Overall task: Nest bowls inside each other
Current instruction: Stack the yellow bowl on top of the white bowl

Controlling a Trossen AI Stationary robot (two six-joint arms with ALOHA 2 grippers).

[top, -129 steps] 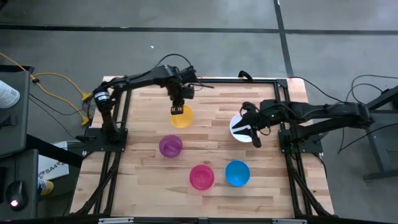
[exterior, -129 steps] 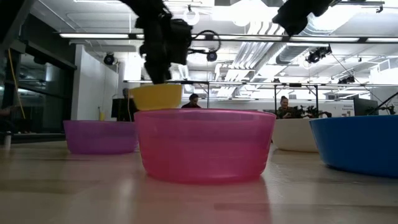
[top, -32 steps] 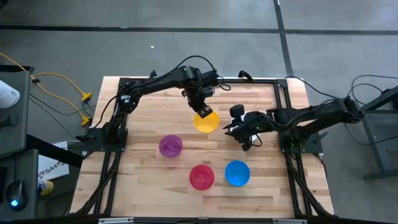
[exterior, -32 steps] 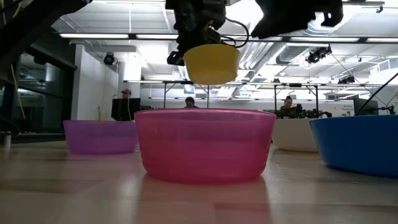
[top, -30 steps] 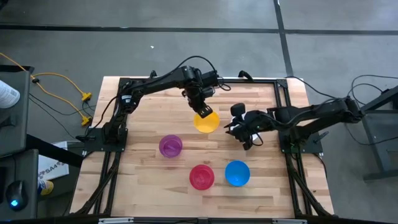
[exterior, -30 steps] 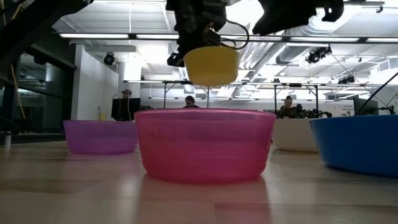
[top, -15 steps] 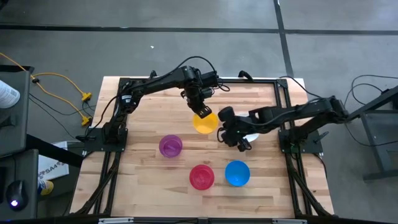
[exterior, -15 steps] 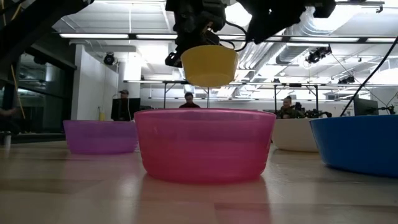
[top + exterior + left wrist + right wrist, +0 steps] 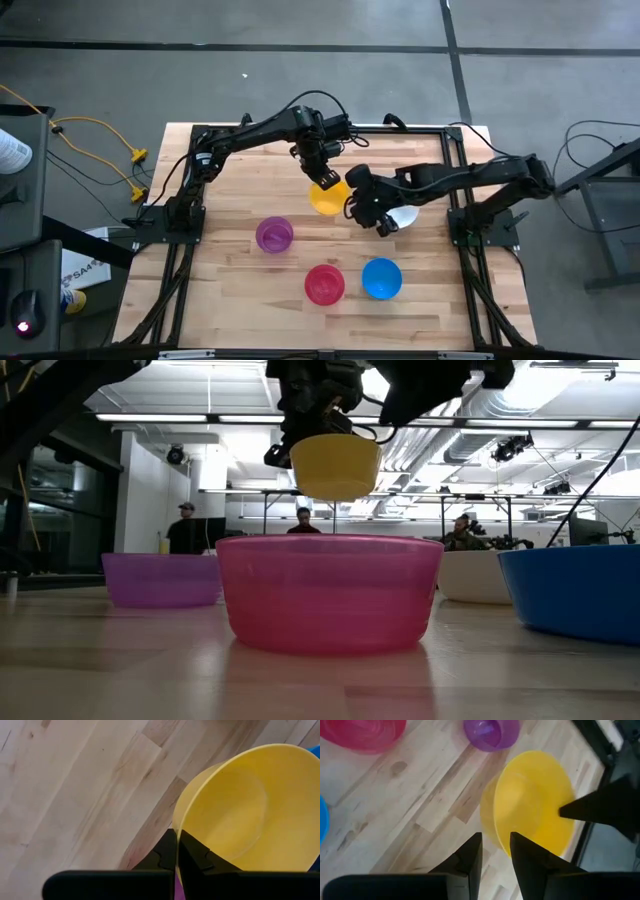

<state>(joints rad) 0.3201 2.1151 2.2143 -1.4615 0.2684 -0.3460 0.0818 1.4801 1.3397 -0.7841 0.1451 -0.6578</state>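
Yellow bowl (image 9: 327, 197) aloft, frame centre | left gripper (image 9: 321, 176) pinched on its rim | right gripper (image 9: 372, 213) parted, empty, beside | white bowl (image 9: 403, 216) right | advice: centre, lower level, then release.

- Wooden table (image 9: 230, 290) fills the frame's centre.
- Purple bowl (image 9: 274, 235) left of centre.
- Pink-red bowl (image 9: 324, 284) and blue bowl (image 9: 381, 278) lower centre.
- White bowl (image 9: 404, 216) right of centre, partly hidden.
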